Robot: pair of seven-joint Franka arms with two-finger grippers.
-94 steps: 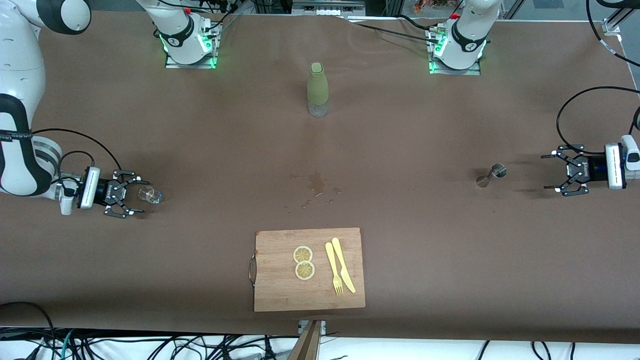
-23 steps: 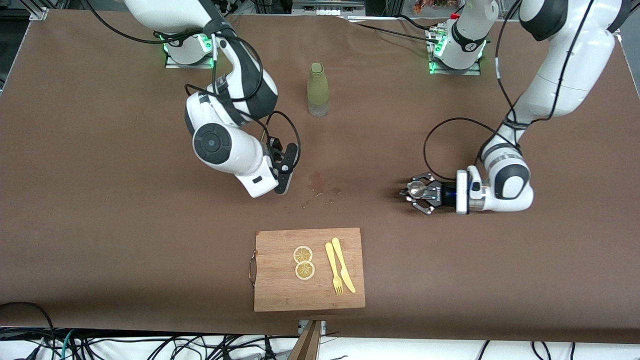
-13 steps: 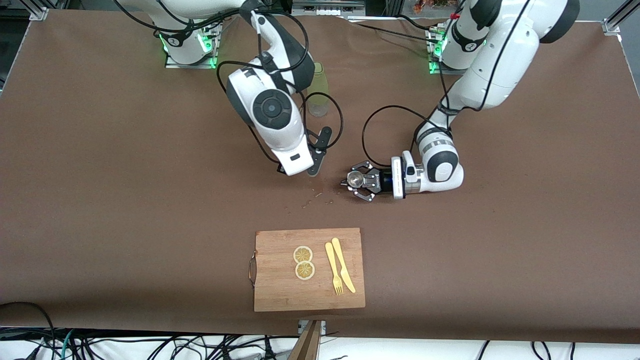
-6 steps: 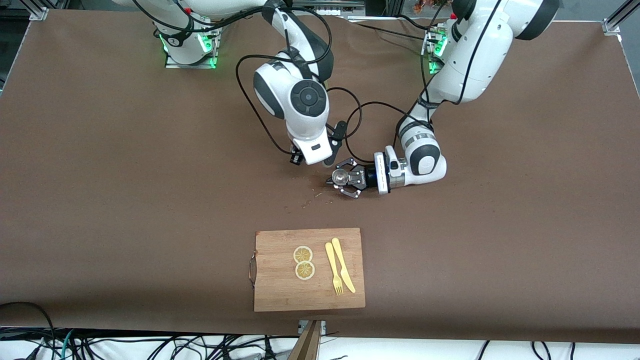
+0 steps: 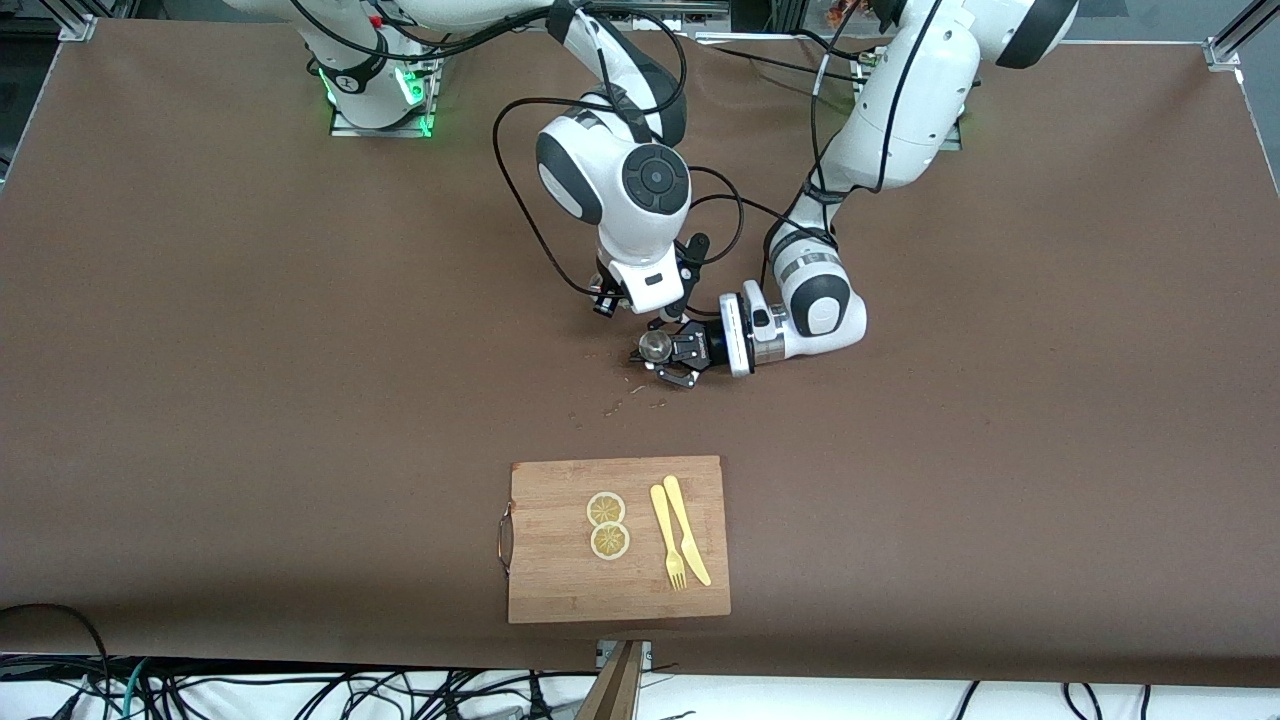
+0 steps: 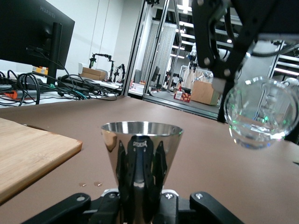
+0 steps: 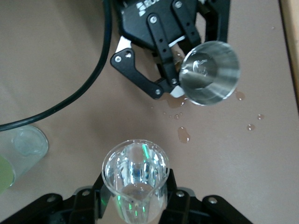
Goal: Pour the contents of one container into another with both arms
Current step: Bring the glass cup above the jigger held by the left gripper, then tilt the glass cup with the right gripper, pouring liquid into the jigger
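Observation:
My left gripper (image 5: 657, 361) is shut on the stem of a steel jigger (image 5: 655, 346), which stands upright with its open cup up, just above the middle of the table. In the left wrist view the jigger (image 6: 141, 156) rises from the left gripper (image 6: 140, 207). My right gripper (image 7: 135, 198) is shut on a clear glass (image 7: 135, 175), tilted in the air beside and above the jigger (image 7: 210, 72), not touching it. From the left wrist the glass (image 6: 260, 114) hangs from the right gripper's fingers (image 6: 219, 51). No stream of liquid shows.
Drops of liquid (image 5: 615, 400) lie on the brown table under the grippers. A wooden cutting board (image 5: 560, 580) with two lemon slices (image 5: 607, 525), a yellow fork and a knife (image 5: 680, 545) lies nearer the camera. A green bottle's base (image 7: 21, 149) stands by the right arm.
Both arms have closed in on the middle of the table. The left gripper carried the jigger toward the right arm's end. The right gripper brought the glass over beside it.

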